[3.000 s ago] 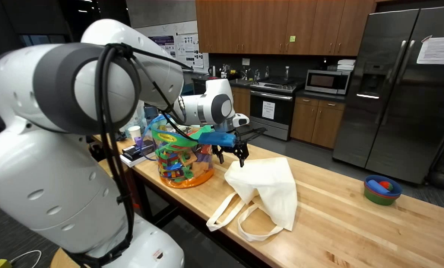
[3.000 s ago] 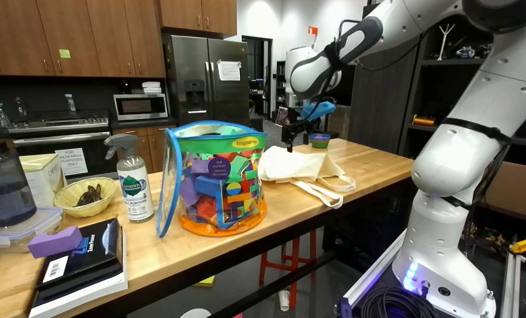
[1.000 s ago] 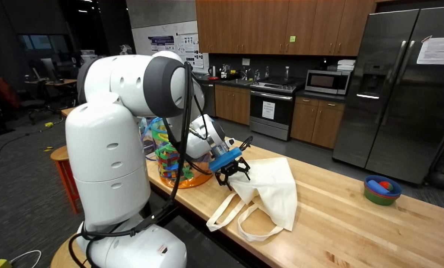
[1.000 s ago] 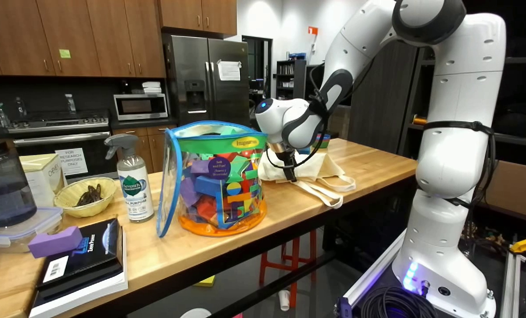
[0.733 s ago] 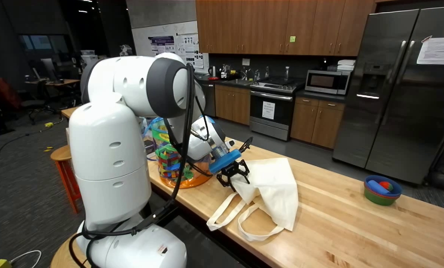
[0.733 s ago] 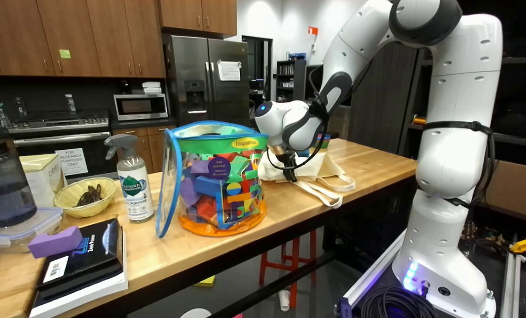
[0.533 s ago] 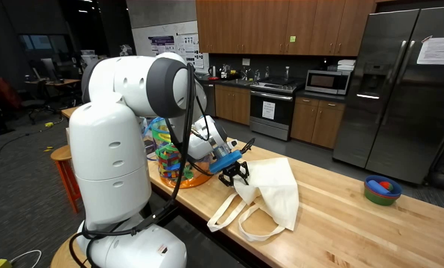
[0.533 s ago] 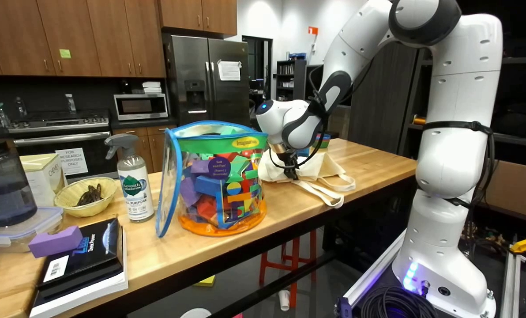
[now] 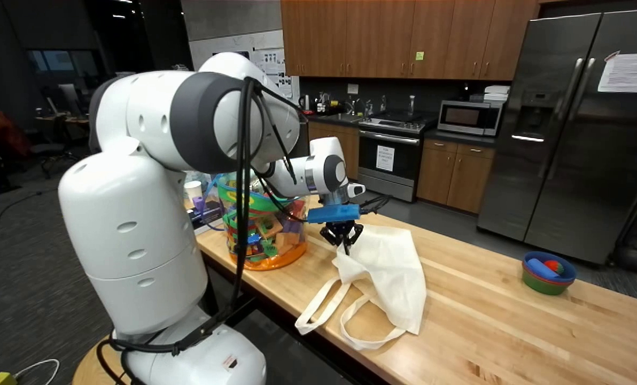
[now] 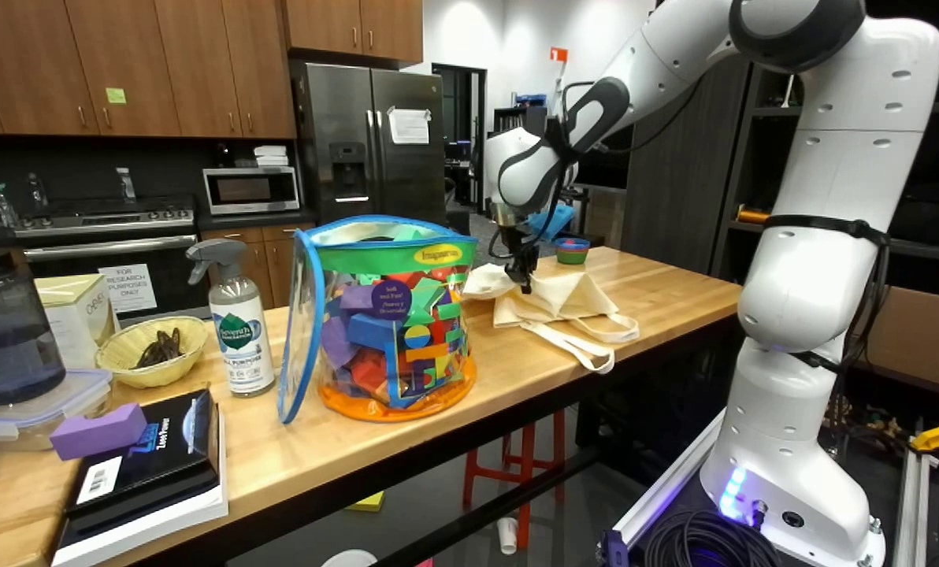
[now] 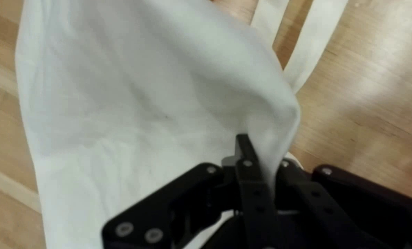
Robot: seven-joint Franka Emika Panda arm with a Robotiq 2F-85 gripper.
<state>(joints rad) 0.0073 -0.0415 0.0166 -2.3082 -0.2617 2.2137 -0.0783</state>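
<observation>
The cream canvas tote bag (image 9: 393, 267) lies rumpled on the tabletop (image 9: 473, 321), its cloth matte, soft and finely creased, with one corner raised into a peaked ridge; its flat webbing handles (image 11: 309, 45) curl toward the long edge on the robot's side, reaching it in both exterior views. The tabletop itself is pale butcher-block, smooth and lightly glossy, built of narrow strips with a few darker streaks. Near that same edge and near the tote stands a drum-shaped toy bag (image 10: 359, 258) of clear plastic with a green band, blue piping and an orange base, its lid flap (image 10: 300, 331) hanging open at the side; it is packed with chunky, matte blocks (image 10: 371, 331), bars, wedges and rounded shapes in blue, red, purple, green and yellow. By the opposite long edge sits a stack of round bowls (image 9: 544, 287), green below and blue on top, with a blue piece (image 9: 540, 268) and a red-and-green ball (image 9: 553, 266) in the top one. On the drum's side away from the tote, a pale woven basket (image 10: 135, 374) holds dark, slender pieces (image 10: 162, 346), and a translucent spray bottle (image 10: 241, 339) with a grey trigger head stands between basket and drum. The black gripper (image 9: 346, 251) points down at the tote's raised corner; in the wrist view its fingers (image 11: 247, 166) are drawn together, with a thin fold of canvas pinched between them.
</observation>
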